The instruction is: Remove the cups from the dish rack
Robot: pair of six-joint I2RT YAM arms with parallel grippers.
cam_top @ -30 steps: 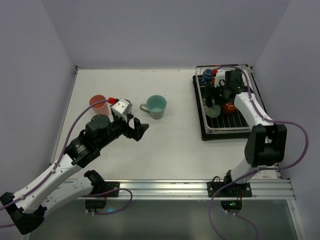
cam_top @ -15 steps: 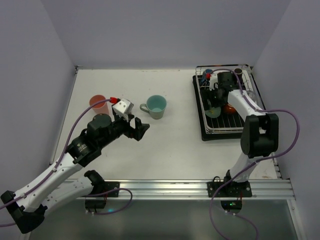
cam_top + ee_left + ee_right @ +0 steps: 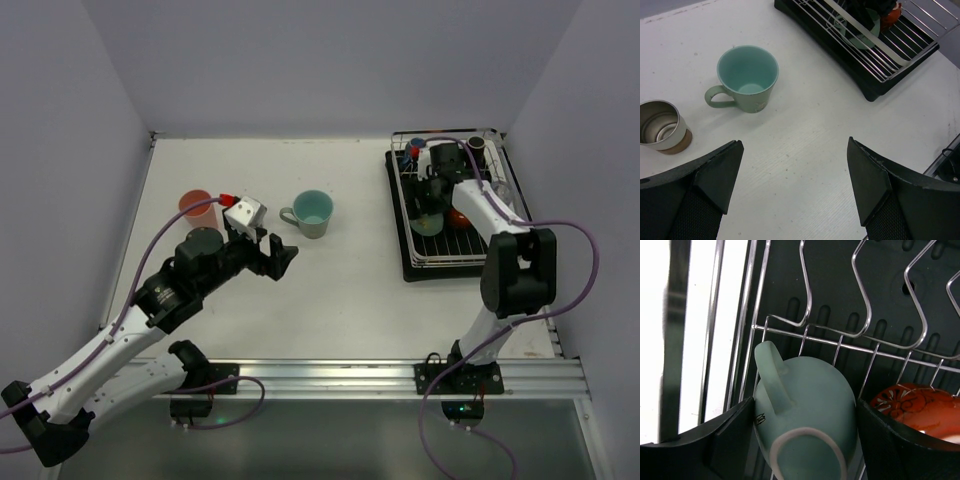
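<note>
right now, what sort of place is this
Probably a robot lab test cell, not a kitchen: a white table boxed in by blank walls, a left arm and right arm bolted to a metal rail, and a rack of cups staged as a chore.

In the dish rack (image 3: 835, 285), the teal mug (image 3: 810, 395) and orange cup (image 3: 905, 400) run off-frame; whether my right pincer (image 3: 805, 405) grips the mug, I cannot tell.

Even, bright light; soft shadows.
</note>
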